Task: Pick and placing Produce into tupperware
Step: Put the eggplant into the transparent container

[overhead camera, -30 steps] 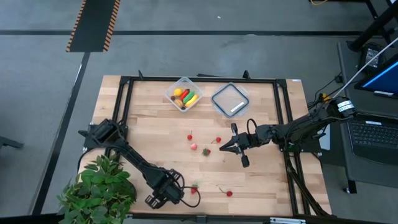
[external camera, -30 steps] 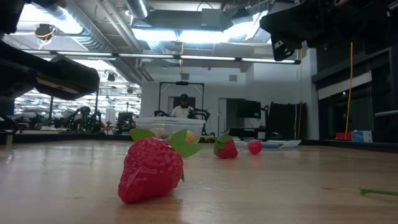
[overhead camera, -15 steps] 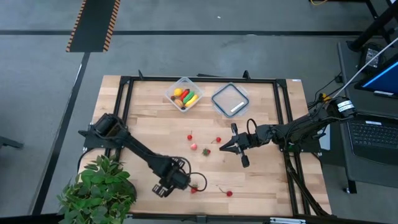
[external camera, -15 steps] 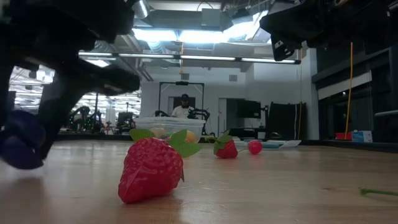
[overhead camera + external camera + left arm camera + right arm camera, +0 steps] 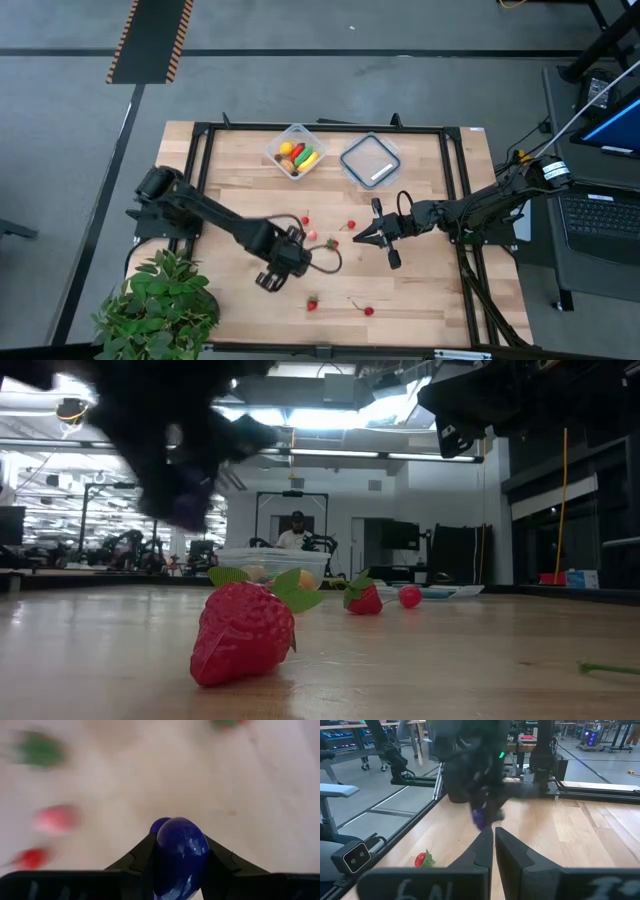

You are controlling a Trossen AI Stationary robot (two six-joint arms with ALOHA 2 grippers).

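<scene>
My left gripper [image 5: 287, 256] hangs above the middle of the table, shut on a dark purple, rounded piece of produce [image 5: 181, 851]. That piece also shows as a blur in the low view [image 5: 186, 510], well above the wood. The clear tupperware [image 5: 296, 150] stands at the far edge with yellow, red, orange and green pieces in it. A strawberry [image 5: 243, 632] lies on its side near the front edge. Small red pieces [image 5: 311, 236] lie around the table's middle. My right gripper [image 5: 366, 238] hovers shut, holding nothing, right of them. My left gripper pinches the purple piece's two opposite sides [image 5: 162, 855] between its two fingers [image 5: 141, 856]. The fingers come from above, pointing steeply down. The piece bulges out past the fingertips and hangs clear of the table.
The tub's flat lid [image 5: 370, 160] lies right of the tupperware. A cherry [image 5: 368, 311] lies near the front edge. A potted plant [image 5: 160, 305] overhangs the near left corner. A black frame [image 5: 200, 160] rims the table. A person [image 5: 295, 532] sits far behind.
My left gripper has risen from near the front edge and travelled toward the far edge, carrying the purple piece, which was low over the wood and now hangs high above it. The strawberry near the front edge has stayed put.
</scene>
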